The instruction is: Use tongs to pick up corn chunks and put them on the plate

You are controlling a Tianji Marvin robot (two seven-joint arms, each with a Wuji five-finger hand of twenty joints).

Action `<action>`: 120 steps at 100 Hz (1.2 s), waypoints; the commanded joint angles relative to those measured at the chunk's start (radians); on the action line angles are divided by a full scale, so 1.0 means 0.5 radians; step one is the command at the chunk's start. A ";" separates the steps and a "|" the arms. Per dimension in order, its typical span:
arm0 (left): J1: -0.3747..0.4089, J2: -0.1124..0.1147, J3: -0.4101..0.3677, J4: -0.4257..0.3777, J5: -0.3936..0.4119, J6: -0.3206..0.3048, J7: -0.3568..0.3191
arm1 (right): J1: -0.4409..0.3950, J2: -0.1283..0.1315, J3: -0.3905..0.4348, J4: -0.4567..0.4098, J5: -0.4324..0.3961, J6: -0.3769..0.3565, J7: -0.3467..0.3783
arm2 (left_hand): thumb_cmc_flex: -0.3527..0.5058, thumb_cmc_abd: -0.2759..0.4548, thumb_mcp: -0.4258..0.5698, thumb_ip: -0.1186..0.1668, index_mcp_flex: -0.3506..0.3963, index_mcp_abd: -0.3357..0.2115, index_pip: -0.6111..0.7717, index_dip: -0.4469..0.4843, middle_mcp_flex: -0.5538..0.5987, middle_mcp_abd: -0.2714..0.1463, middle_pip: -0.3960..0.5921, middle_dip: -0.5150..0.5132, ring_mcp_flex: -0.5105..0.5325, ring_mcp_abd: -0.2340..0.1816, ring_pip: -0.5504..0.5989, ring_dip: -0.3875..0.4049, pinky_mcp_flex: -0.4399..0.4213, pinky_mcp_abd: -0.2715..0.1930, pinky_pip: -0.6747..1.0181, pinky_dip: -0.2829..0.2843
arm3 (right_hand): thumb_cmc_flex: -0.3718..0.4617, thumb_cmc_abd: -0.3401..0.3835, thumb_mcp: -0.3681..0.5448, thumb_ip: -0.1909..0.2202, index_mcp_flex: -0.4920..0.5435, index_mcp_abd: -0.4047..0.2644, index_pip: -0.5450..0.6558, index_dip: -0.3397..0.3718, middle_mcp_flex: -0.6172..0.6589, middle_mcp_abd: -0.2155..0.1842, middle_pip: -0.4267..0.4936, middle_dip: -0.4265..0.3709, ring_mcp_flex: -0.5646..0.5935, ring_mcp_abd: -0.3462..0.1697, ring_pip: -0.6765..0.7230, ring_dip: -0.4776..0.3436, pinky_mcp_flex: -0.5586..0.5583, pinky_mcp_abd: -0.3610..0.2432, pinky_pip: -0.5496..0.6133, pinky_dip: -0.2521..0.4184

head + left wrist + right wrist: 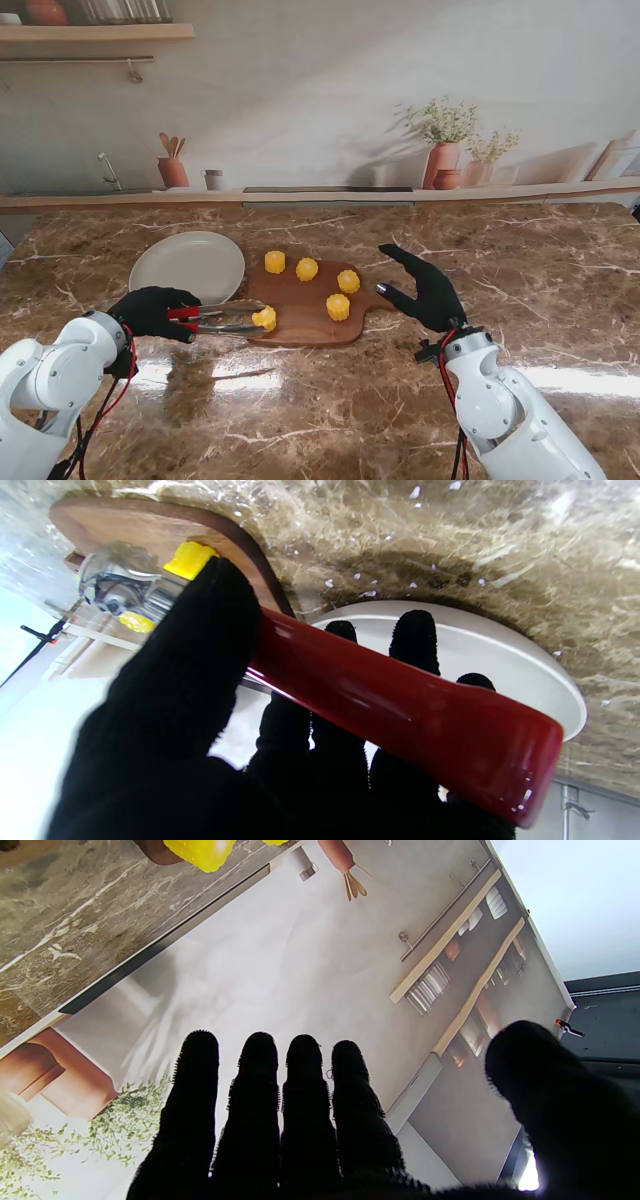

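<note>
Yellow corn chunk (264, 318) gripped in red-handled metal tongs (215, 318)
Tongs held by black-gloved left hand (153, 311); right hand (428, 290) spread wide, empty. No legible writing seen.

Tongs (400, 705) tips blurred, perhaps gripping corn chunk (189, 560).

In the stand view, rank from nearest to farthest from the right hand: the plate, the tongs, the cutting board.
From the right hand:
1. Cutting board, just to its left, handle end nearest.
2. Tongs, farther left, in the left hand.
3. Plate, at the far left.
</note>
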 commanded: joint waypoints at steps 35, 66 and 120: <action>-0.133 -0.010 0.149 0.219 -0.009 0.020 0.098 | -0.008 -0.011 0.002 0.020 0.034 0.002 0.033 | 0.085 0.175 0.182 0.049 0.017 -0.051 -0.024 -0.036 0.022 -0.117 0.166 0.040 0.010 0.017 0.070 0.035 -0.036 0.028 0.063 0.043 | 0.016 0.015 -0.008 -0.055 -0.008 -0.053 -0.024 0.003 0.052 -0.042 -0.006 0.037 0.050 -0.003 0.002 0.025 0.004 0.005 0.031 0.062; -0.163 -0.028 0.185 0.267 -0.057 0.048 0.188 | -0.002 -0.012 0.006 0.033 0.056 -0.021 0.045 | 0.109 0.155 0.172 0.047 0.010 -0.035 -0.028 -0.035 0.071 -0.117 0.156 0.132 0.042 0.028 0.146 0.092 -0.016 0.016 0.087 0.064 | 0.016 0.015 -0.007 -0.055 -0.004 -0.060 -0.024 0.003 0.069 -0.047 -0.002 0.045 0.045 -0.003 0.000 0.024 0.003 0.004 0.030 0.064; -0.253 -0.019 0.294 0.347 0.019 0.061 0.175 | -0.006 -0.014 0.016 0.035 0.064 -0.042 0.041 | 0.208 0.339 0.047 0.081 0.065 -0.148 0.037 -0.003 0.172 -0.112 0.126 0.377 0.070 0.076 0.294 0.228 -0.014 0.003 0.133 0.105 | 0.018 0.019 -0.009 -0.055 -0.006 -0.070 -0.027 0.002 0.085 -0.044 0.003 0.059 0.044 -0.002 0.000 0.025 0.006 0.005 0.031 0.067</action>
